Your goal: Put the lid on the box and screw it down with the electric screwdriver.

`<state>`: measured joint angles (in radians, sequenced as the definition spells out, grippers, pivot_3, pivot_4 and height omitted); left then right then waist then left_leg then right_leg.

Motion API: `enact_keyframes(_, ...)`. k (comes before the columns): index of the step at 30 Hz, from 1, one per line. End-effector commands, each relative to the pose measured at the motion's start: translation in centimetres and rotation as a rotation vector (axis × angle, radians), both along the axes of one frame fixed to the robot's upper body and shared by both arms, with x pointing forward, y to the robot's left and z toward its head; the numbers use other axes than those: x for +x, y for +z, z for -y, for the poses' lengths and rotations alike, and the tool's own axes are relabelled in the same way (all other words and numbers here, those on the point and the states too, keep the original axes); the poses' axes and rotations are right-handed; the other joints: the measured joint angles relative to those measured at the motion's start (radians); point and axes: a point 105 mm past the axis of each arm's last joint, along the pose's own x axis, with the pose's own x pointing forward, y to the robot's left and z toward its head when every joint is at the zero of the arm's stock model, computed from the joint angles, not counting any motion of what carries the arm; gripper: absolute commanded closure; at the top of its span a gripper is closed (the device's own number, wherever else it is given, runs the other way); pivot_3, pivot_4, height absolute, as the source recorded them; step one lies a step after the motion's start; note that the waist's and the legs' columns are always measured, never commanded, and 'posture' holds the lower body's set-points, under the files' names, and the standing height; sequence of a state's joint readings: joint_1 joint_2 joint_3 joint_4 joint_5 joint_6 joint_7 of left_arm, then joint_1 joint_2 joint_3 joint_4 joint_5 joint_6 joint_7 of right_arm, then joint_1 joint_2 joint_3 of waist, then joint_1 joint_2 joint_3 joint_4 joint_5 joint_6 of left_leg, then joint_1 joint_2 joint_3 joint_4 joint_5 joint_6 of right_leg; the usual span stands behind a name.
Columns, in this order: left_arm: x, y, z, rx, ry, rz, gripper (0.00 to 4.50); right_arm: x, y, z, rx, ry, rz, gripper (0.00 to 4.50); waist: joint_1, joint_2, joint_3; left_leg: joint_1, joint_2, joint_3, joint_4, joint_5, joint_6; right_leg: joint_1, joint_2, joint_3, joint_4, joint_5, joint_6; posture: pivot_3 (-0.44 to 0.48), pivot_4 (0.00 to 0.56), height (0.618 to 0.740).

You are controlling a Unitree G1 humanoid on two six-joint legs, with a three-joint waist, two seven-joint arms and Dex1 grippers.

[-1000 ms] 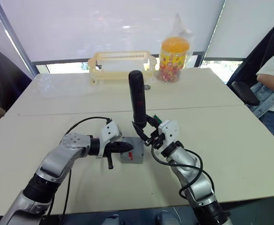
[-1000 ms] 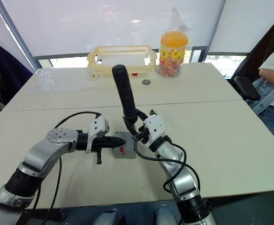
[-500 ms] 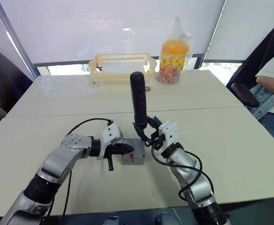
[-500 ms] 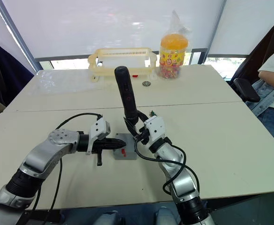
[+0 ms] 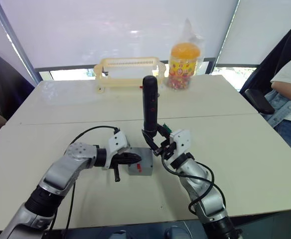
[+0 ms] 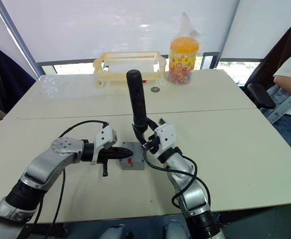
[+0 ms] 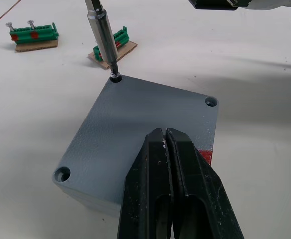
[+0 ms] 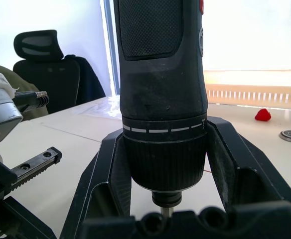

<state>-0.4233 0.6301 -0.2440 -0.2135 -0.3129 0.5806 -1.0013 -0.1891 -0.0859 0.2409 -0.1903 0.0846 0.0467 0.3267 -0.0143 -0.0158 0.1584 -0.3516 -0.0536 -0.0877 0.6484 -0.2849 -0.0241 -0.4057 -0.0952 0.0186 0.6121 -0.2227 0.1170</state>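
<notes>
Left eye view: tabletop (image 5: 245, 149), near-middle, carries the box (image 7: 110, 199) with the lid (image 7: 135, 124) already seated. Right pincer (image 5: 153, 144) clamped round the electric screwdriver (image 5: 149, 107), held upright, bit in a far corner screw hole (image 7: 115, 77). Left pincer (image 7: 168, 149) fingers together, pressing down on the lid. Step looks like driving the first corner; next likely shift the bit to another hole. No readable writing; red mark (image 7: 205, 157) on the box side.

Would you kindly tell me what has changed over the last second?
The electric screwdriver, clamped in the right tool, has tipped more upright, its top swinging toward the robot's right; its bit sits at a corner hole of the lid. The left tool, shut, stays pressed on the lid; the box has not moved.
</notes>
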Motion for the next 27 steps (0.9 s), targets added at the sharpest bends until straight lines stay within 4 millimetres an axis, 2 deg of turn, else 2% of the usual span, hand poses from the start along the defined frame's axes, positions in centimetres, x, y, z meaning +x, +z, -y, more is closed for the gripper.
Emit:
enact_keyframes(1, -0.1, -1.2, -0.7, 0.047, 0.022, -0.033, 4.46, 0.3, -6.0, 0.7, -0.07, -0.034, -0.224, 2.78, 0.0, 0.0, 0.0, 0.0, 0.0, 0.0, 0.0, 0.0, 0.0, 0.0, 0.0, 0.0, 0.0, 0.0, 0.0, 0.0, 0.15, 0.74)
enact_keyframes(13, 0.0, -1.3, -0.8, 0.049, 0.03, -0.035, 4.46, 0.1, -7.0, 0.6, -0.049, -0.029, -0.274, 2.78, 0.0, -0.001, -0.002, 0.0, 0.0, -0.001, -0.001, 0.0, 0.0, 0.0, -0.001, 0.0, -0.001, -0.001, 0.0, 0.0, 0.15, 0.74)
enact_keyframes(27, 0.0, -1.3, -0.8, 0.045, 0.036, -0.04, 4.46, -0.1, -7.2, 0.2, 0.031, 0.009, -0.307, 2.78, -0.002, 0.0, -0.002, -0.001, 0.0, -0.002, -0.003, 0.0, -0.001, -0.001, -0.002, 0.0, -0.002, -0.002, -0.001, 0.0, 0.15, 0.74)
